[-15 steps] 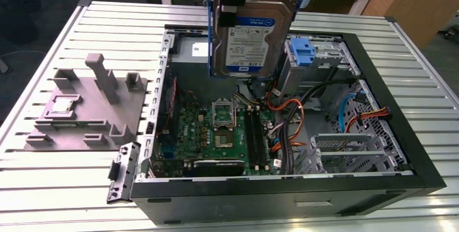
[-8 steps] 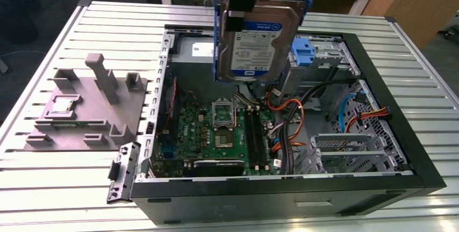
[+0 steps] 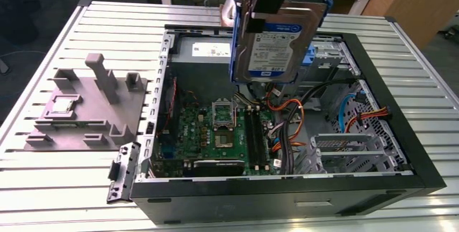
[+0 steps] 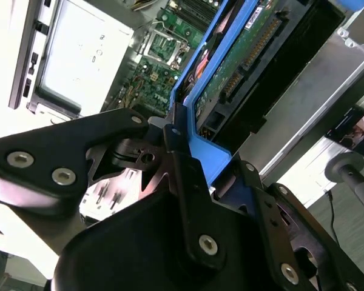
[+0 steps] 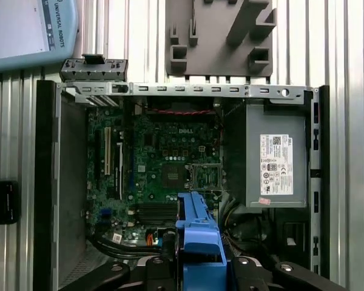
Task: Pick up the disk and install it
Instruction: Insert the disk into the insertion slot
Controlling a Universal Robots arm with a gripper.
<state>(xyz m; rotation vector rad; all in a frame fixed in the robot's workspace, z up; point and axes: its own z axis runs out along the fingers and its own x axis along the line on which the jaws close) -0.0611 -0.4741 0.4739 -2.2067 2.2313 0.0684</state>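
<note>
The disk (image 3: 276, 46), silver-grey with a white-and-blue label and a blue carrier frame, hangs upright in the air over the back half of the open computer case (image 3: 272, 200). My gripper (image 3: 258, 12) holds the disk's upper end, its black fingers clamping the blue frame. In the second wrist view the blue frame (image 4: 212, 79) and the disk's green circuit side run away from the fingers (image 4: 182, 163). In the first wrist view the disk's blue edge (image 5: 200, 236) sits over the motherboard (image 5: 164, 170).
Inside the case lie the grey power-supply box (image 5: 276, 157), a metal drive cage (image 3: 351, 151) and loose orange and black cables (image 3: 287, 119). A grey plastic stand (image 3: 93, 108) with upright posts sits on the slatted metal table (image 3: 57, 189) at the exterior view's left.
</note>
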